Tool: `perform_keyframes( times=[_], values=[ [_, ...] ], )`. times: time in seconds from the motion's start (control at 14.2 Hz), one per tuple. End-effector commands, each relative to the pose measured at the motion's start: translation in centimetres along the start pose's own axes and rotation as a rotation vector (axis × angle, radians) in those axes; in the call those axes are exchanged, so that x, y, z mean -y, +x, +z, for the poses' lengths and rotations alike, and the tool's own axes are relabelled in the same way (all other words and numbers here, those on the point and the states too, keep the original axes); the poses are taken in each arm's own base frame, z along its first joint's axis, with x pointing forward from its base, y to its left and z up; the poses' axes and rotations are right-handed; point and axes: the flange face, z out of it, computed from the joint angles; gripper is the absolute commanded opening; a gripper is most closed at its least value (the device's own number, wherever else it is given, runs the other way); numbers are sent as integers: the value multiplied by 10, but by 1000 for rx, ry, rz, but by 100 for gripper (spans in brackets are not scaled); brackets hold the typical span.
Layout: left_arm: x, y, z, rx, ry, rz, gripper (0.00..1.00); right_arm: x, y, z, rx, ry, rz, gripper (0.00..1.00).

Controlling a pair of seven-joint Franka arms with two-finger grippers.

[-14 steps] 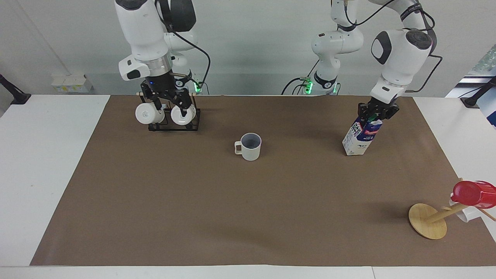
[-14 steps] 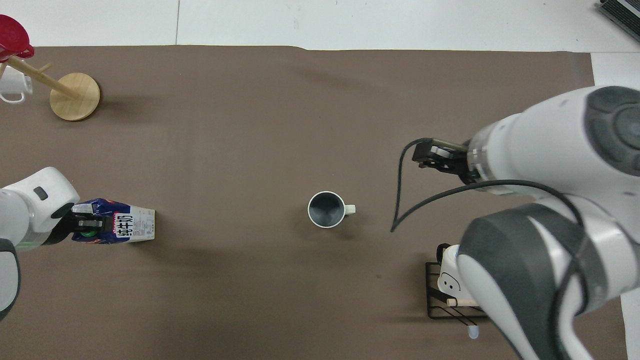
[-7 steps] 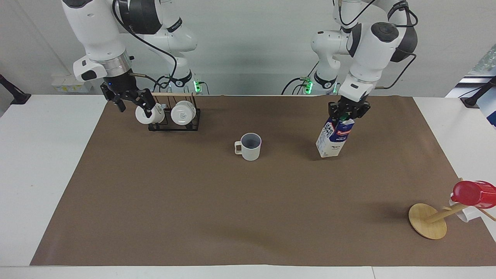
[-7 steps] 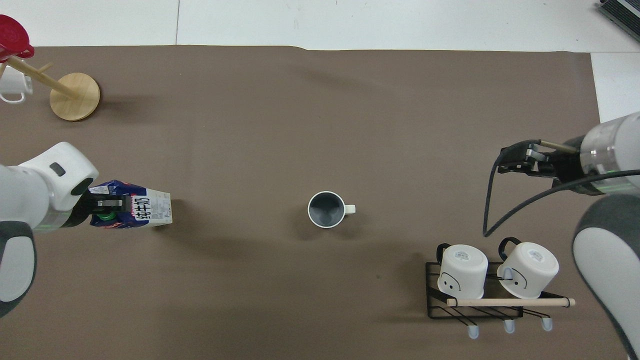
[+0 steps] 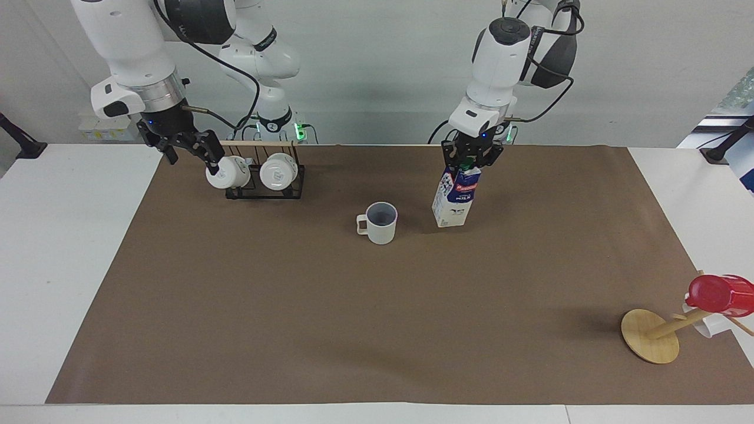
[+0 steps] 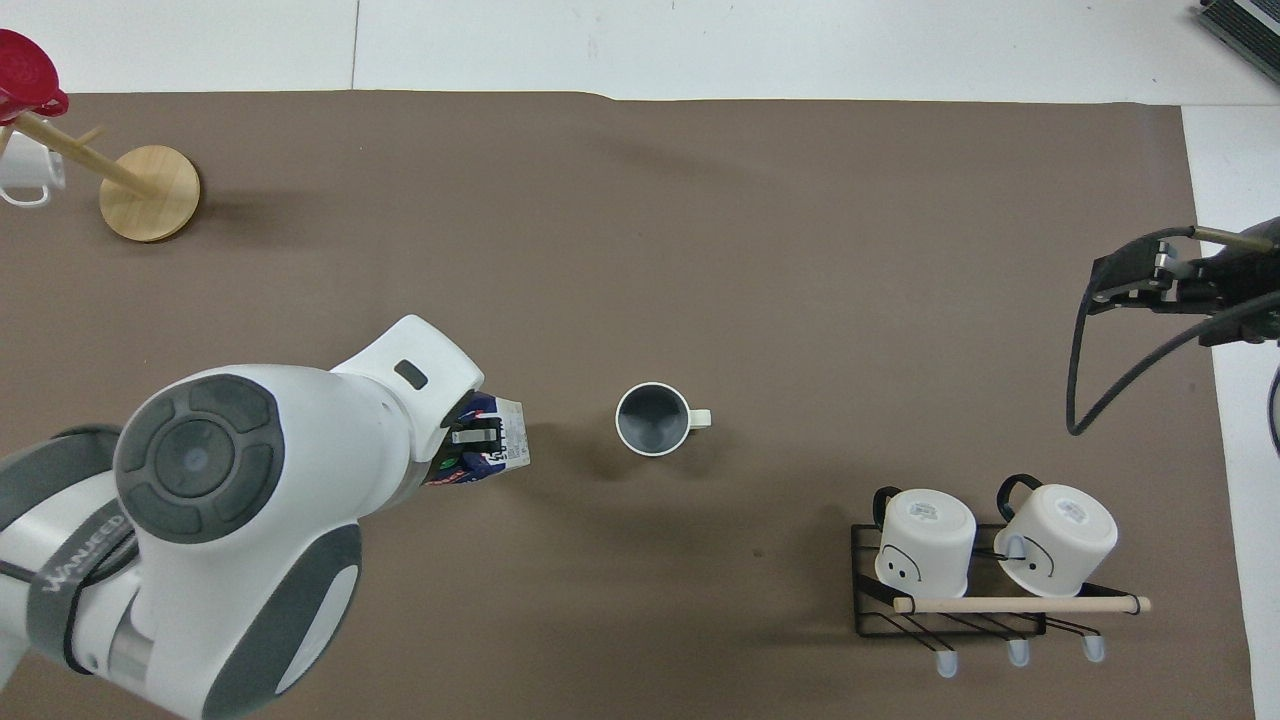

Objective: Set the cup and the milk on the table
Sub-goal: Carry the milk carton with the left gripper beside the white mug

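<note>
1. The left gripper (image 5: pixel 472 158) pinches the top of the milk (image 5: pixel 455 197). The carton hangs under it, tipped a little, its bottom in the air above the brown sheet (image 5: pixel 377 330) of the table (image 5: pixel 59 235)
2. Just beside the carton, toward the right arm's end, the cup (image 5: pixel 380 222) stands upright
3. The right gripper (image 5: pixel 191 147) waits, fingers apart and holding nothing, up by the rack (image 5: pixel 265 184) with two white mugs
4. If the fingers let go while the carton leans, it could fall over and bump the cup
</note>
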Motion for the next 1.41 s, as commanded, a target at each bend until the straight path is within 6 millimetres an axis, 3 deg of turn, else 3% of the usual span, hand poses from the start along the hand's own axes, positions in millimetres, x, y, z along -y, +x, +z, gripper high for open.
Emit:
perform_keyframes(
  times=[0.0,0.35,0.84,0.98,1.12,1.34],
  values=[
    [-30,15,13,6,34,-17,47,-1,3,-3,4,5,-7,100],
    [-49,20,53,20,92,-19,47,4,2,-3,2,6,-21,100],
    [-51,21,53,8,80,-21,50,6,4,-4,-18,23,-19,100],
    [-50,21,55,12,82,-20,69,5,4,-4,-19,24,-19,100],
    [-49,22,55,12,82,-21,96,4,5,-4,-18,23,-13,100],
    [-48,24,51,10,80,-29,100,4,5,-4,-18,23,-11,100]
  ],
)
